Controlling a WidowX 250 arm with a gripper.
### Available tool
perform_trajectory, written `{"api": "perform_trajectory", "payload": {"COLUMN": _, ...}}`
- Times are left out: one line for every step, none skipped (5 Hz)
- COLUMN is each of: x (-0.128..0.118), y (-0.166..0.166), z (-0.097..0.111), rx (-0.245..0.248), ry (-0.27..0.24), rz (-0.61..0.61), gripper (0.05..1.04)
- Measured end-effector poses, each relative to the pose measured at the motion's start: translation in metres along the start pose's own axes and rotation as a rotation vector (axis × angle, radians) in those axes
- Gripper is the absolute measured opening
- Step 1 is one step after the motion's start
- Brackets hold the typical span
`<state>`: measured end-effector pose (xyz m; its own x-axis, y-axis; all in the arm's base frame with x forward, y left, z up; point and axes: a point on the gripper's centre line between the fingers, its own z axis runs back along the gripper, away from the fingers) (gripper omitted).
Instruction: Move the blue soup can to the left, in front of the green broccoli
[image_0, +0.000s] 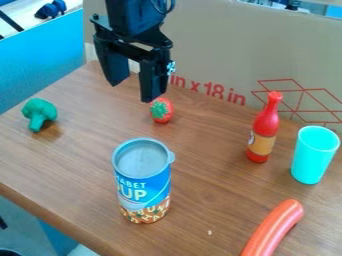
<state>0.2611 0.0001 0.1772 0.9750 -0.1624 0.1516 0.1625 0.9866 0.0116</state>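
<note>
Lying on the brown wood-grain table (87, 165): a small red plastic toy strawberry (164, 113), rounded, with a green leafy cap and pale specks over its red skin; the cap faces the left of the view, and the berry sits toward the table's far side.
Black two-finger gripper (133, 93): hanging from the top edge of the view, left of centre, its fingers pointing down and spread well apart, with nothing between them; one fingertip shows just above and left of the strawberry.
Black robot arm (132, 15): coming in from the top edge, nearly upright in the view.
Blue soup can (143, 187): upright in the near middle of the table, with a grey top, white lettering and an orange-brown patterned band round its base.
Green toy broccoli (39, 111): near the table's left edge, its stalk toward the camera.
Red sauce bottle (266, 125): standing at the right, with a tan label and a narrow neck.
Turquoise plastic cup (314, 157): upright, just right of the bottle.
Orange-red toy sausage (275, 229): curved, lying at the lower right, cut off by the bottom edge.
Brown cardboard panel (207, 45): behind the table, with red print.
Blue panel (40, 57): at the upper left.
</note>
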Motion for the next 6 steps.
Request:
{"api": "perform_trajectory", "payload": {"x": -0.003, "y": 0.000, "z": -0.007, "rx": -0.005, "ry": 0.027, "rz": 0.000, "gripper": 1.001}}
{"api": "perform_trajectory", "payload": {"x": -0.013, "y": 0.002, "z": -0.022, "rx": -0.018, "ry": 0.052, "rz": 0.024, "gripper": 1.001}}
{"api": "perform_trajectory", "payload": {"x": -0.017, "y": -0.008, "z": -0.024, "rx": -0.024, "ry": 0.043, "rz": 0.001, "gripper": 1.001}}
{"api": "perform_trajectory", "payload": {"x": -0.021, "y": -0.017, "z": -0.026, "rx": -0.046, "ry": 0.035, "rz": -0.030, "gripper": 1.001}}
{"api": "perform_trajectory", "payload": {"x": -0.021, "y": -0.026, "z": -0.031, "rx": -0.063, "ry": 0.027, "rz": -0.043, "gripper": 1.001}}
{"api": "perform_trajectory", "payload": {"x": -0.017, "y": -0.049, "z": -0.035, "rx": -0.087, "ry": 0.022, "rz": -0.106, "gripper": 1.001}}
